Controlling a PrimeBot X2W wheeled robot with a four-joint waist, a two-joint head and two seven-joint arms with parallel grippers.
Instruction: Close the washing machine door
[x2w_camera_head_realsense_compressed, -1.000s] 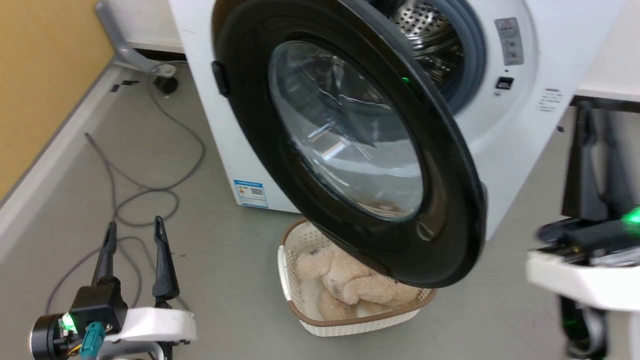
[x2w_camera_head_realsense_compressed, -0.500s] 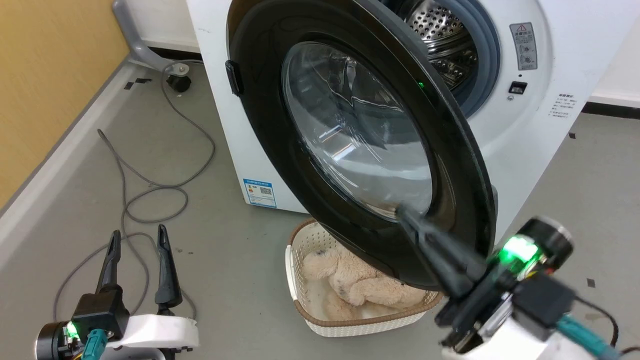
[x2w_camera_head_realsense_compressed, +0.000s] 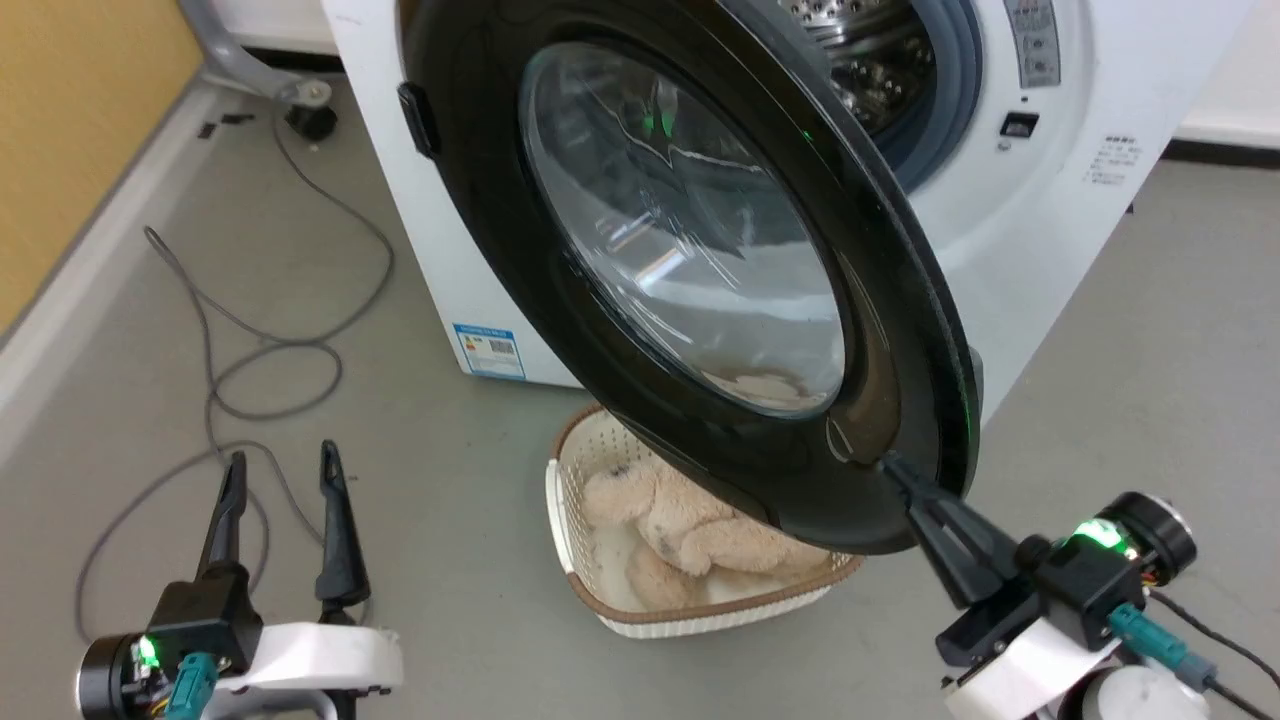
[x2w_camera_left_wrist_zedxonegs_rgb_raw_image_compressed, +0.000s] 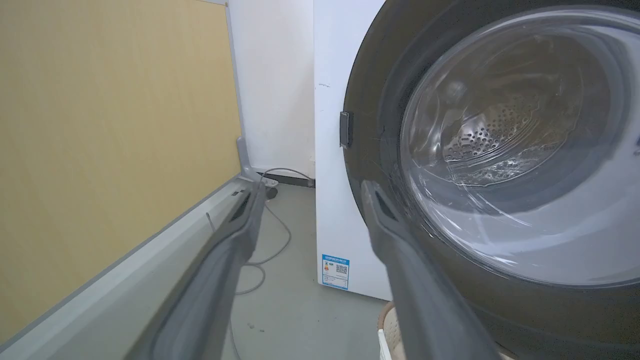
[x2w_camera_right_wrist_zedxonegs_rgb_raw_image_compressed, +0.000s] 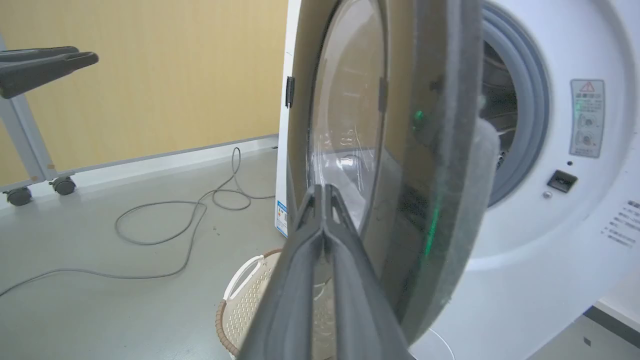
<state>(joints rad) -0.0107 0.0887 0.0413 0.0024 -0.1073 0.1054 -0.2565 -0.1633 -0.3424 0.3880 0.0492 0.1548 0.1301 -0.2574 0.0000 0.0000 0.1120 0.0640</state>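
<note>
The washing machine door (x2w_camera_head_realsense_compressed: 680, 250), glossy black with a bulging glass window, stands swung open from the white washing machine (x2w_camera_head_realsense_compressed: 1050, 250). Behind it the steel drum (x2w_camera_head_realsense_compressed: 860, 60) shows. My right gripper (x2w_camera_head_realsense_compressed: 890, 465) is shut with nothing in it, and its tips rest against the door's lower outer ring. In the right wrist view the shut gripper (x2w_camera_right_wrist_zedxonegs_rgb_raw_image_compressed: 322, 189) points at the door (x2w_camera_right_wrist_zedxonegs_rgb_raw_image_compressed: 440, 150), which is seen nearly edge-on. My left gripper (x2w_camera_head_realsense_compressed: 282, 458) hangs open over the floor at lower left, apart from the door. The left wrist view shows its spread fingers (x2w_camera_left_wrist_zedxonegs_rgb_raw_image_compressed: 250, 200) left of the door (x2w_camera_left_wrist_zedxonegs_rgb_raw_image_compressed: 500, 150).
A cream basket (x2w_camera_head_realsense_compressed: 600, 610) holding a beige plush toy (x2w_camera_head_realsense_compressed: 680, 530) sits on the floor under the open door. A grey cable (x2w_camera_head_realsense_compressed: 250, 350) loops across the floor at left. A yellow wall (x2w_camera_head_realsense_compressed: 60, 100) with a pale skirting runs along the left.
The right arm swung in from the right. Its shut gripper then slid from the window's lower edge down to the door's lower rim. The camera shifted. The left gripper kept still.
</note>
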